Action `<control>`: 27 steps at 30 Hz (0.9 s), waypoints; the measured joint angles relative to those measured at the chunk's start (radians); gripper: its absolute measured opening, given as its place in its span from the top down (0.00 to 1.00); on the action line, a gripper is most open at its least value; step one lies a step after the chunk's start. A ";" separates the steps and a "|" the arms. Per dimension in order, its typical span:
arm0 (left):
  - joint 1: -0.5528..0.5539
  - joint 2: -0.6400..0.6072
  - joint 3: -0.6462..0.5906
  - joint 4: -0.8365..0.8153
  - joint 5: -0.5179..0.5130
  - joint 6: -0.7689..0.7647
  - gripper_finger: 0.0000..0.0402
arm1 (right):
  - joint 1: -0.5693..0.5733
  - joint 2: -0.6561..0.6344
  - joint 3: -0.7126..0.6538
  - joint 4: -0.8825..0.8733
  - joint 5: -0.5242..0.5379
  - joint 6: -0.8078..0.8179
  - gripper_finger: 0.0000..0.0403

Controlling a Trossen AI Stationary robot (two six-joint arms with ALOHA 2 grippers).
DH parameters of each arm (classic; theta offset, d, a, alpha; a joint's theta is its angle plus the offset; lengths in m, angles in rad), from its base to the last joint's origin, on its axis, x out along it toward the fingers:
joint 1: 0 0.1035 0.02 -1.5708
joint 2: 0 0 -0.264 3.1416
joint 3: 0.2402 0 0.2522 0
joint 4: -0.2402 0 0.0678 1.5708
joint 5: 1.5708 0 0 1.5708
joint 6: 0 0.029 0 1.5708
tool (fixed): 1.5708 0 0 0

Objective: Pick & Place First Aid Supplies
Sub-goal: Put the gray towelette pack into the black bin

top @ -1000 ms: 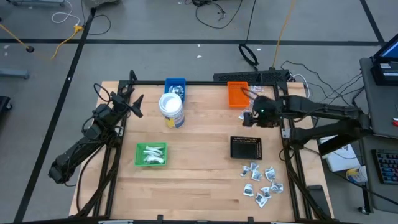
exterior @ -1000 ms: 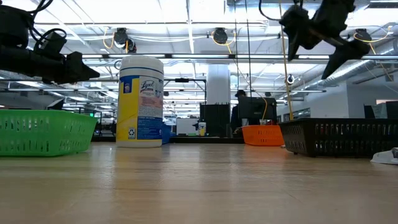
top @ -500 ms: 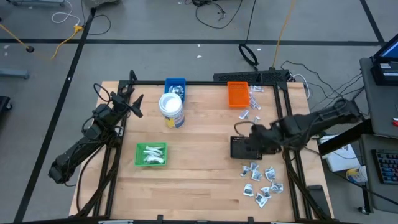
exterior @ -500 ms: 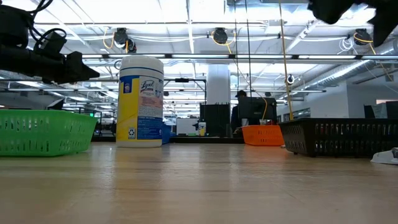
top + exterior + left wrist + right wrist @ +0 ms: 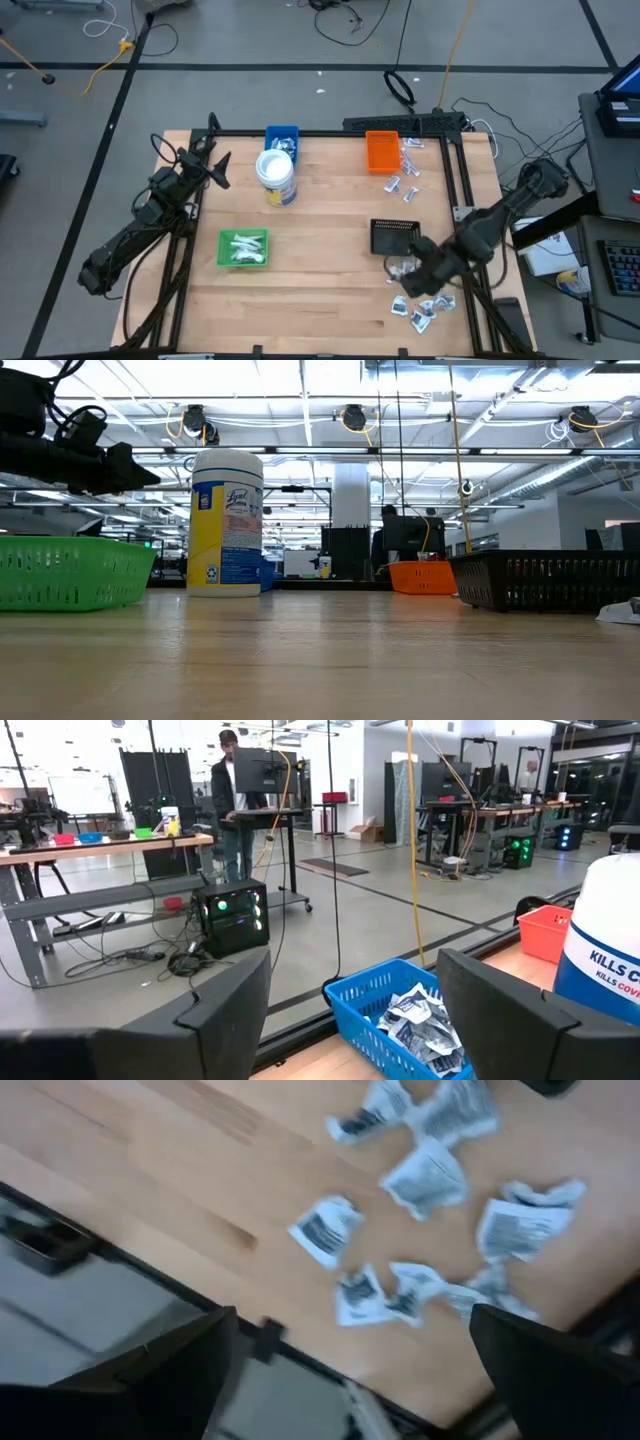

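Right gripper (image 5: 415, 283) hovers over the loose pile of first aid packets (image 5: 422, 296) at the near right corner of the table (image 5: 320, 290), jaws spread wide, nothing held. Black tray (image 5: 396, 237) just behind the pile. Green tray (image 5: 244, 248) holds white packets. Wipes tub (image 5: 276, 177) just in front of the blue tray. Blue tray (image 5: 282, 138) and orange tray (image 5: 381, 150) at far edge, with more packets beside the orange tray. Left gripper (image 5: 217, 170) waits at the left edge, jaws open, empty.

Four trays — green (image 5: 243, 248), blue (image 5: 282, 135), orange (image 5: 381, 152), black (image 5: 396, 237); one tub (image 5: 275, 176); about nine loose packets (image 5: 432, 302) under the right claw (image 5: 412, 281); four more by orange.
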 joint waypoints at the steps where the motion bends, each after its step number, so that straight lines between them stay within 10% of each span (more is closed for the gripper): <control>1: 0.000 0.000 0.000 0.000 0.000 0.000 0.29 | 0.023 0.011 0.007 -0.006 0.000 0.002 0.02; 27: 0.000 0.000 0.000 0.000 0.000 -0.003 0.29 | 0.249 0.280 0.193 -0.004 0.053 -0.195 0.10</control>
